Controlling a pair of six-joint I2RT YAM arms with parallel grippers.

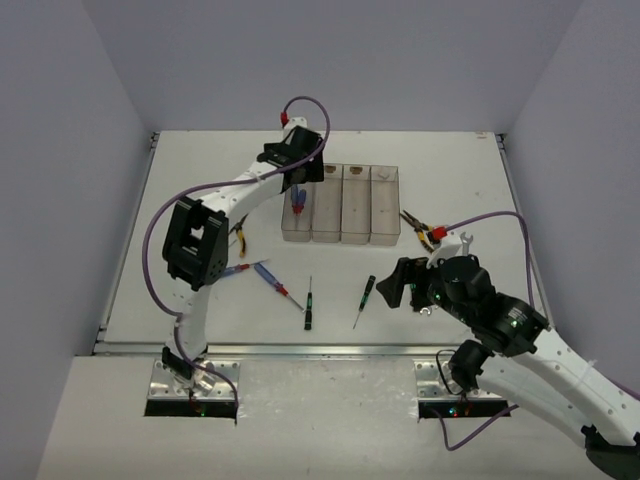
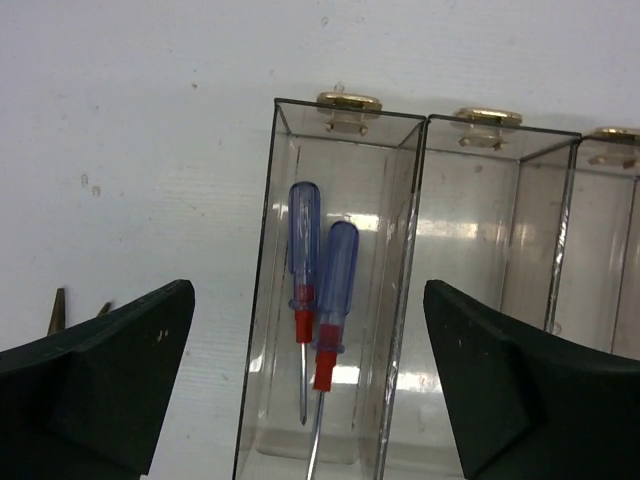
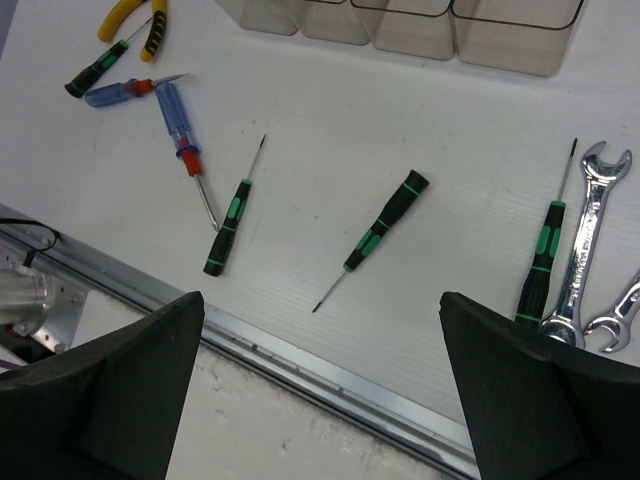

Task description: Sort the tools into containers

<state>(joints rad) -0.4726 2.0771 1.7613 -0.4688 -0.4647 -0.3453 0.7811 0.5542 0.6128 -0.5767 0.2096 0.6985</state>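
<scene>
Four joined clear bins [image 1: 356, 205] stand mid-table. The leftmost bin [image 2: 262, 300] holds two blue-handled screwdrivers [image 2: 335, 270]. My left gripper [image 1: 297, 183] hovers over that bin, open and empty; in the left wrist view [image 2: 308, 300] the jaws stand wide either side of it. My right gripper [image 1: 397, 285] is open and empty above the table's front edge [image 3: 322, 300]. On the table lie two blue screwdrivers [image 3: 180, 120], black-and-green screwdrivers [image 3: 228, 225] [image 3: 385, 225] [image 3: 545, 255], silver wrenches [image 3: 590, 240], and yellow pliers [image 3: 135, 15].
A second pair of pliers [image 1: 418, 230] lies right of the bins beside a wrench [image 1: 455, 243]. A small black-and-green screwdriver [image 3: 95, 70] lies by the left pliers. A metal rail [image 3: 330, 365] runs along the table's front edge. Grey walls enclose the table.
</scene>
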